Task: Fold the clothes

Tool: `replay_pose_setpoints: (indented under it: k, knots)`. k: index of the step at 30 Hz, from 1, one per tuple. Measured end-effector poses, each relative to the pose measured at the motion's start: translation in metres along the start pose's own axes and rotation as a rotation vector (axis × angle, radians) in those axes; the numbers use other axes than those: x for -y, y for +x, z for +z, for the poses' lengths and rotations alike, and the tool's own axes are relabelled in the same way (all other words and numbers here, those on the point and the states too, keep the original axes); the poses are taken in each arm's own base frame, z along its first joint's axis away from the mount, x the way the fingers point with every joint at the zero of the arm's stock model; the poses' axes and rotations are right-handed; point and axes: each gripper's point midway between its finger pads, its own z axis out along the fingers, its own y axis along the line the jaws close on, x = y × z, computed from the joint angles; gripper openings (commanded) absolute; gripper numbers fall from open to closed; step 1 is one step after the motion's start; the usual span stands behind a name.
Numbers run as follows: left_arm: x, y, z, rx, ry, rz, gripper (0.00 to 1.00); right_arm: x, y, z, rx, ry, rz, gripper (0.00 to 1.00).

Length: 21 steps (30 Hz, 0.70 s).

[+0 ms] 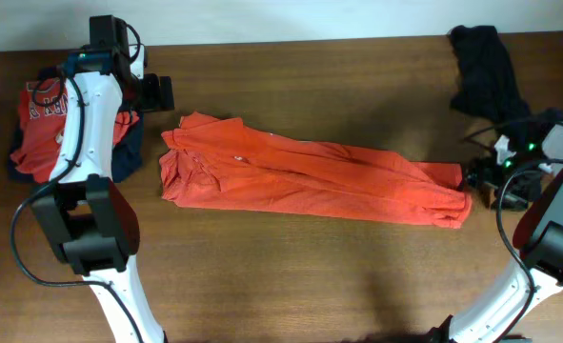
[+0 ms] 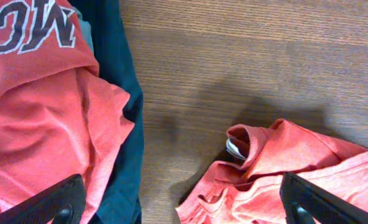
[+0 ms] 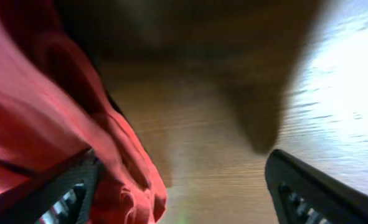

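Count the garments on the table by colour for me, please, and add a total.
Orange-red: 2, the long shirt in the middle and the lettered shirt at the left
Navy: 1, the navy garment under the lettered shirt
Black: 1, the black garment at the far right
Total: 4

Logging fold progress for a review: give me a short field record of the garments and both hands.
centre garment: orange-red T-shirt, lying as a long strip across the table
left pile: lettered orange-red shirt on a navy garment
far right: black garment, crumpled
left hand: open, empty, by the strip's collar end
right hand: open, empty, at the strip's other end
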Motion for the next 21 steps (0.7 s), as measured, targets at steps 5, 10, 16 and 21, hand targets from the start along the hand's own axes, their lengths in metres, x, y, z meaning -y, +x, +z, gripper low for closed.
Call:
replay_pose_setpoints:
  k: [5, 10, 16, 21]
  knots:
    - [0.001, 0.0, 0.0, -0.001, 0.003, 0.0, 0.99, -0.002, 0.006, 0.005, -0.008, -0.015, 0.013, 0.78]
    - [0.001, 0.0, 0.0, -0.002, 0.003, 0.0, 0.99, -0.012, 0.0, 0.005, 0.019, -0.055, 0.009, 0.77]
    - [0.001, 0.001, 0.0, -0.004, 0.003, 0.0, 0.99, -0.046, -0.016, 0.009, 0.074, -0.052, -0.095, 0.72]
    - [0.001, 0.001, 0.0, -0.004, 0.003, 0.0, 0.99, -0.067, -0.019, 0.017, 0.075, 0.046, -0.134, 0.56]
